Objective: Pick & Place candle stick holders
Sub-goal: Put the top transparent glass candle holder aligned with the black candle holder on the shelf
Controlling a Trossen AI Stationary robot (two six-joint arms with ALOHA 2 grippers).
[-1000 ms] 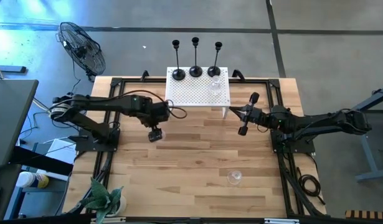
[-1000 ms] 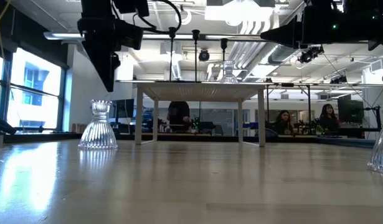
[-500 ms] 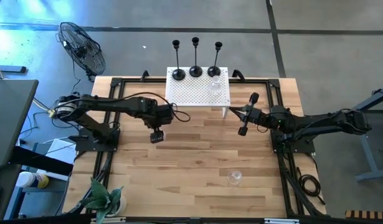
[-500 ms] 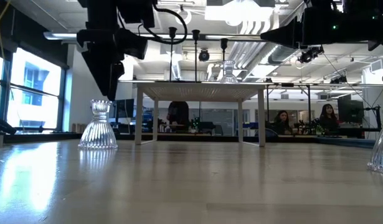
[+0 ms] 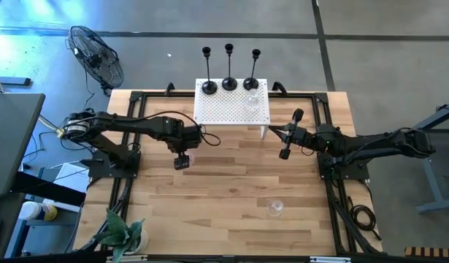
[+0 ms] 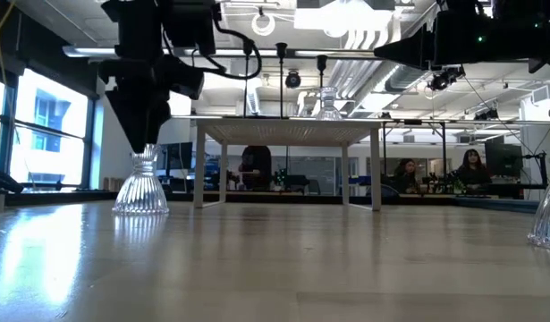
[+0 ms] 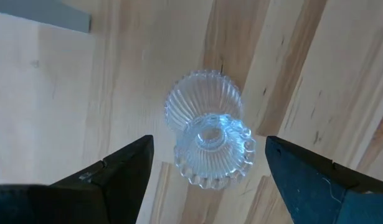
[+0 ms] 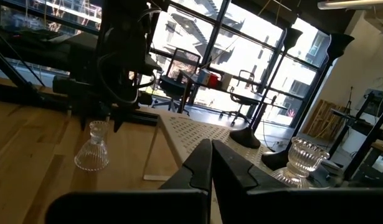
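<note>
Three black candle stick holders (image 5: 229, 82) stand on their round bases in a row at the far edge of a white perforated platform (image 5: 224, 109). A clear ribbed glass holder (image 7: 208, 135) stands on its flared foot on the table. My left gripper (image 5: 182, 161) is open and points down over it, one finger on each side of its top (image 6: 143, 154), with gaps showing in the left wrist view. My right gripper (image 5: 275, 131) is shut and empty, held level above the table to the right of the platform.
A second clear glass holder (image 5: 252, 98) stands on the platform's right part. A third (image 5: 274, 208) stands on the table toward the near right, and shows at the low view's right edge (image 6: 547, 215). A potted plant (image 5: 125, 234) sits at the near left corner.
My left gripper has come down and slightly toward the table's near edge, over the clear glass holder, so that its open fingers now reach the holder's top. The holder has not moved.
</note>
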